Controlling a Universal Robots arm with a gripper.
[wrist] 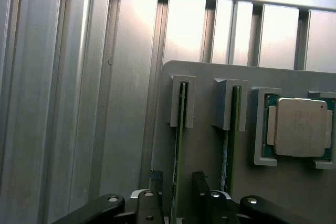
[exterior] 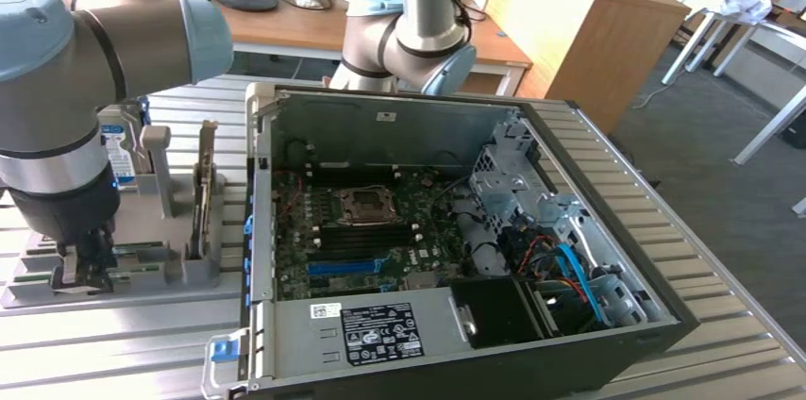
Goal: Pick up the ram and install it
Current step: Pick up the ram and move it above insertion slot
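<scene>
Ram (wrist: 180, 135) standing on edge in grey holder (wrist: 205, 145), pincer (wrist: 179, 190) spread astride it, gaps either side

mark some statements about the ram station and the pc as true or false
1. The gripper straddles a ram standing on edge in the gray holder. True.
2. The gripper is shut on that ram. False: its jaws are open, one on each side.
3. The computer case is open. True.
4. The holder carries no processor chip. False: a processor chip rests in a pocket of it.
</scene>
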